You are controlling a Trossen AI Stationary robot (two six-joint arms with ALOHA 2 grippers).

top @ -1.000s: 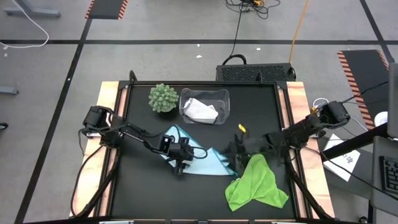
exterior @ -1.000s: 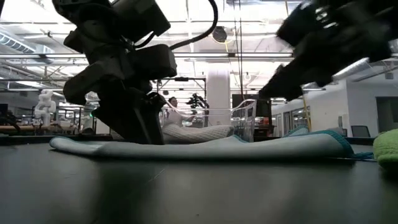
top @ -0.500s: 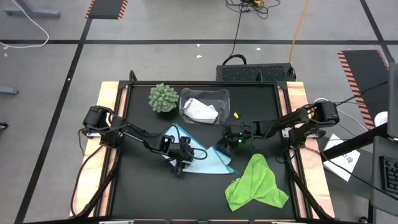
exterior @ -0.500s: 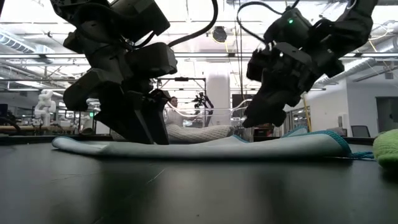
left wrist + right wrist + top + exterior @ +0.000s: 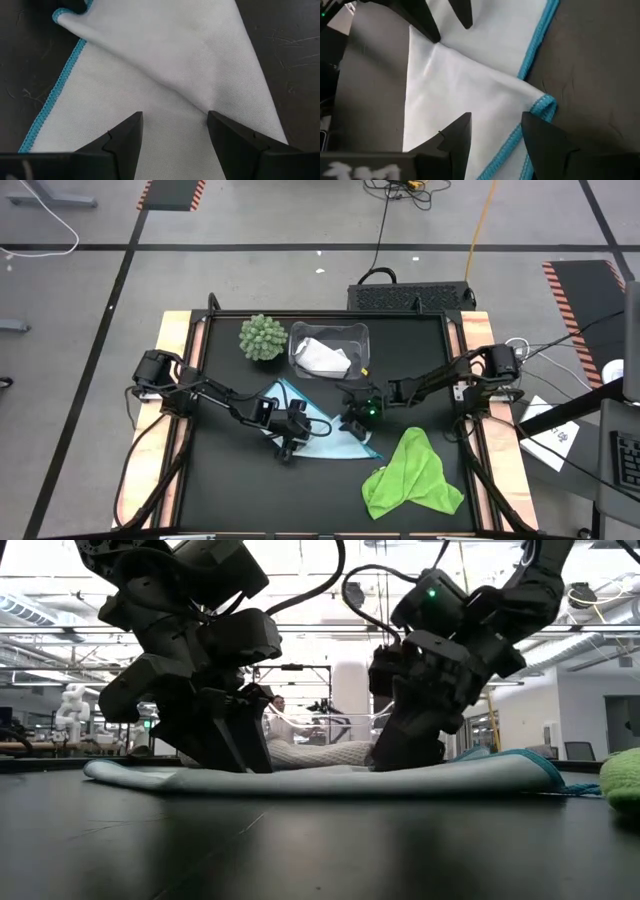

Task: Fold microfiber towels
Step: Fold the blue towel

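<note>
**Both grippers standing open on the blue towel, one at each end**

Left to right in the high view: the left gripper is pressing down on the blue towel near its 9 o'clock end, jaws spread and empty, a diagonal fold line running between the fingers in the left wrist view. The towel is lying at table centre, partly folded, its long axis running from 10 o'clock to 4 o'clock. The right gripper is sitting over the towel's 2 o'clock edge, jaws parted and empty, straddling a teal-hemmed corner in its wrist view.

Judgement: that corner lies directly under the right gripper, so the right arm is the nearer for any pick there; the left is serving as the anchor.

The green towel is lying loose at 5 o'clock of the blue one, clear of both grippers. The white towel is resting in the bin at 12 o'clock.
</note>
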